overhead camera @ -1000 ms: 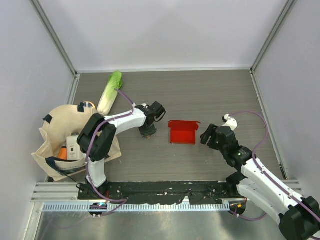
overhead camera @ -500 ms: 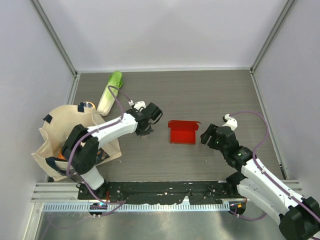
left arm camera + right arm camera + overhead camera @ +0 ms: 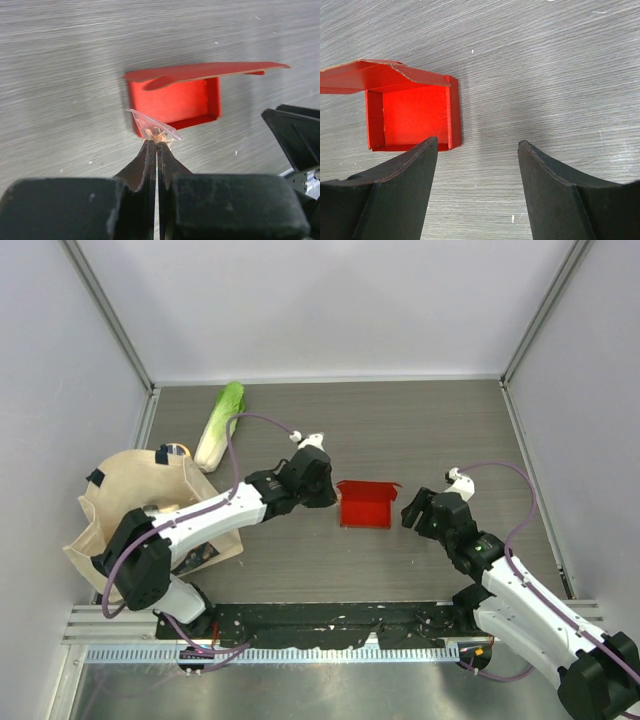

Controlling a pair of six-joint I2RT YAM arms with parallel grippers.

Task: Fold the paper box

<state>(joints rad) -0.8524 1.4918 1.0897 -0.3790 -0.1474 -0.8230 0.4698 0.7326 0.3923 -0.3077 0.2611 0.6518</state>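
The red paper box (image 3: 365, 506) lies open on the table in the middle, with low walls folded up and a lid flap (image 3: 200, 72) standing along its far side. It also shows in the left wrist view (image 3: 172, 102) and the right wrist view (image 3: 412, 117). My left gripper (image 3: 328, 496) is at the box's left edge, shut on a small clear wrapper (image 3: 152, 125) with something golden inside, held at the box's near corner (image 3: 156, 142). My right gripper (image 3: 412, 510) is open and empty, just right of the box (image 3: 477, 145).
A beige tote bag (image 3: 150, 520) with items inside lies at the left. A napa cabbage (image 3: 220, 425) lies behind it. Grey walls enclose the table on three sides. A metal rail (image 3: 320, 640) runs along the near edge.
My left gripper has swung right from beside the tote bag to the box's left edge. The right arm and the box have not moved.
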